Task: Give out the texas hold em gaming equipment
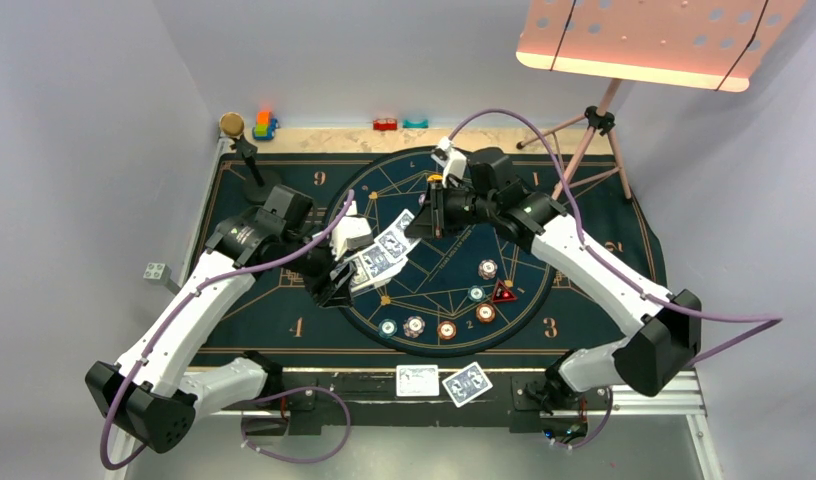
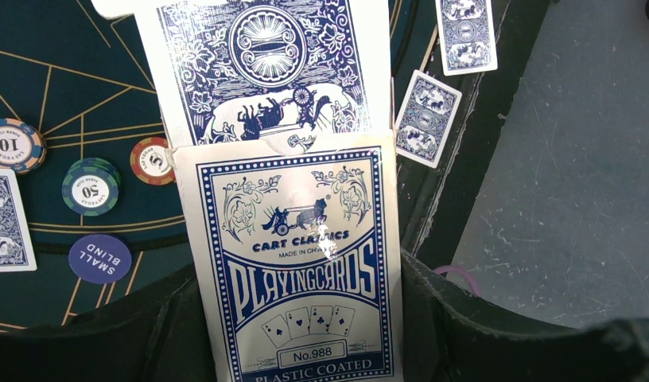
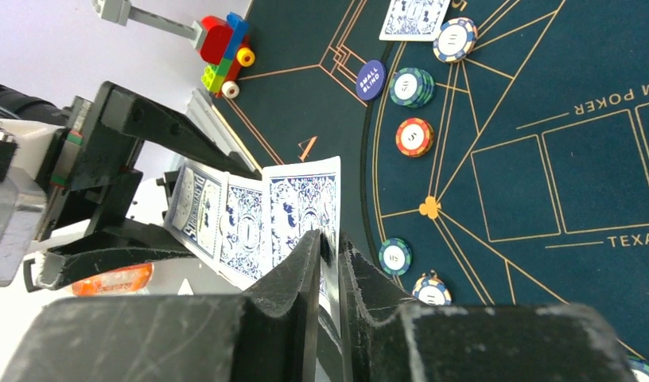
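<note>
My left gripper [image 1: 331, 283] is shut on a blue and white playing card box [image 2: 300, 263], held above the dark mat [image 1: 594, 250]. A blue-backed card [image 2: 266, 64] sticks out of the box's open end. My right gripper [image 3: 329, 239] is shut on the edge of a card slid out beyond that one, about a card's length from the box [image 3: 190, 199]; both meet over the mat's circle [image 1: 396, 243]. Several poker chips [image 1: 447, 329] and a red triangular marker [image 1: 503, 292] lie in the circle's near part. Two cards [image 1: 417, 380] [image 1: 466, 384] lie at the near edge.
A black stand with a cork top [image 1: 231, 125] and toy blocks [image 1: 265, 125] are at the far left. Small red [image 1: 385, 124] and teal [image 1: 415, 123] pieces sit at the far edge. A tripod [image 1: 594, 120] stands at the far right. A small blind button [image 2: 100, 258] lies by the chips.
</note>
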Robot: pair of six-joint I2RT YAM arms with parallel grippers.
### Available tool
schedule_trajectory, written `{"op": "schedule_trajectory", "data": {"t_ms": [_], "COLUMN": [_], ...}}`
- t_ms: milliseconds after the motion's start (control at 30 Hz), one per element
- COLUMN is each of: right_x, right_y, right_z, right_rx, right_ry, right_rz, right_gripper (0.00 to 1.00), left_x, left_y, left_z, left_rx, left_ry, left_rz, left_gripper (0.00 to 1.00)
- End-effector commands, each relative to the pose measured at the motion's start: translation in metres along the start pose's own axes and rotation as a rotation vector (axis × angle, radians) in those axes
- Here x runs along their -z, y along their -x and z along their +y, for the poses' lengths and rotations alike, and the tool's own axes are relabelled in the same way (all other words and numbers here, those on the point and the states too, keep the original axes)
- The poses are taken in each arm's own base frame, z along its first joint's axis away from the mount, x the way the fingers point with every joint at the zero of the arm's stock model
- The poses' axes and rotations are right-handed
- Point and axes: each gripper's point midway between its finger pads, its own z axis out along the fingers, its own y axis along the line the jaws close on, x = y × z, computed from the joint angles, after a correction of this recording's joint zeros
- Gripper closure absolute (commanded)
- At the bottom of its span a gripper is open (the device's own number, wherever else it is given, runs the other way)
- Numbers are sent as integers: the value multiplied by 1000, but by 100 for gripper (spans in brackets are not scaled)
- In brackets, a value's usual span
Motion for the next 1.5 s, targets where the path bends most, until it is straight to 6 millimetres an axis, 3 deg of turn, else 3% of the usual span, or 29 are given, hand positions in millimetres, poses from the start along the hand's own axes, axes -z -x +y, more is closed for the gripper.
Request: {"op": "schedule_trajectory", "data": {"t_ms": [0, 233, 367, 500, 767, 900, 1067, 1200, 1300, 1400, 1467], "right_x": [26, 41, 42, 27, -53, -81, -110, -131, -139, -129, -115], "right_y": [30, 50, 70, 97, 148, 183, 191, 179, 166, 164, 170], "right_z": [25, 34, 12, -33, -163, -204, -253, -284, -303, -306, -299], "right_rx": [31, -12, -55, -108, -234, -265, -333, -395, -424, -412, -384], "right_ry": [71, 175, 138, 62, -158, -214, -281, -328, -383, -434, -459], "right_rz": [-97, -150, -191, -230, -230, -278, -312, -279, -250, -255, -272], "right_gripper": [87, 93, 96, 97, 99, 99, 98, 89, 64, 42, 32], "left_x": [10, 10, 10, 11, 17, 20, 20, 19, 19, 19, 18], "left_y": [19, 18, 17, 18, 23, 22, 22, 22, 21, 21, 21], "left_z": [-6, -6, -7, -9, -14, -17, -18, -18, -19, -19, -19], "left_rx": [-36, -37, -37, -41, -47, -51, -57, -61, -58, -55, -54], "left_ry": [-5, -7, -14, -18, -22, -21, -21, -25, -31, -34, -36], "left_rz": [-75, -72, -71, -77, -98, -104, -107, -106, -106, -105, -104], "left_gripper": [100, 100, 100, 100, 100, 100, 100, 100, 100, 100, 100]}}
